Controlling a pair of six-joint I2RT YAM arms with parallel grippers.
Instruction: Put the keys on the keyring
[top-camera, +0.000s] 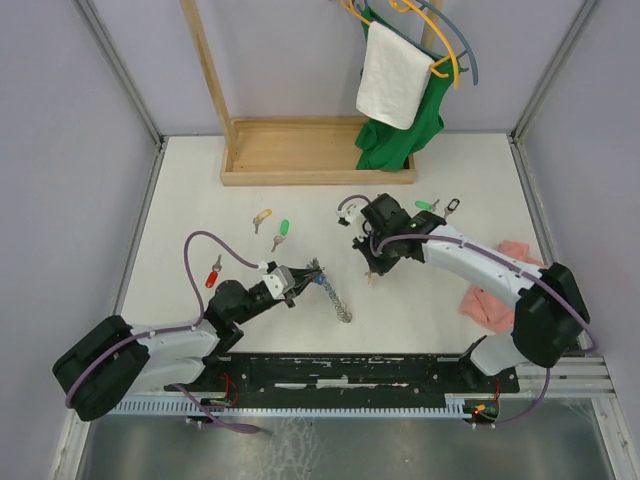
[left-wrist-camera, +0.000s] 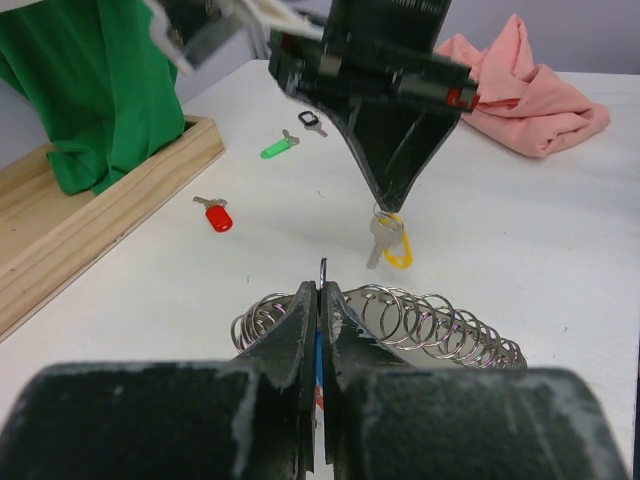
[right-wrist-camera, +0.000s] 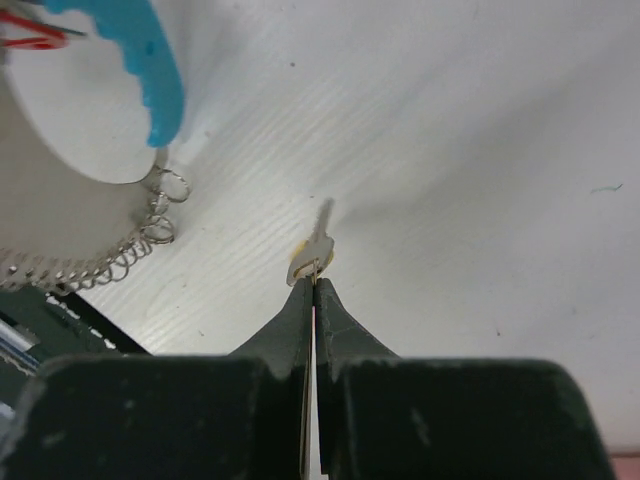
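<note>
The keyring is held up over the table's middle, its grey coil running toward the front. In the left wrist view the coil spreads just behind my fingers. My left gripper is shut on the keyring's thin metal end, with blue and red showing between the jaws. My right gripper is shut on a yellow-tagged key, hanging it just above the table beside the keyring. The keyring's light-blue tube shows at upper left in the right wrist view.
Loose keys lie on the table: yellow, green, red, another green, black, and a red one. A wooden stand base with green garment is at the back. A pink cloth lies right.
</note>
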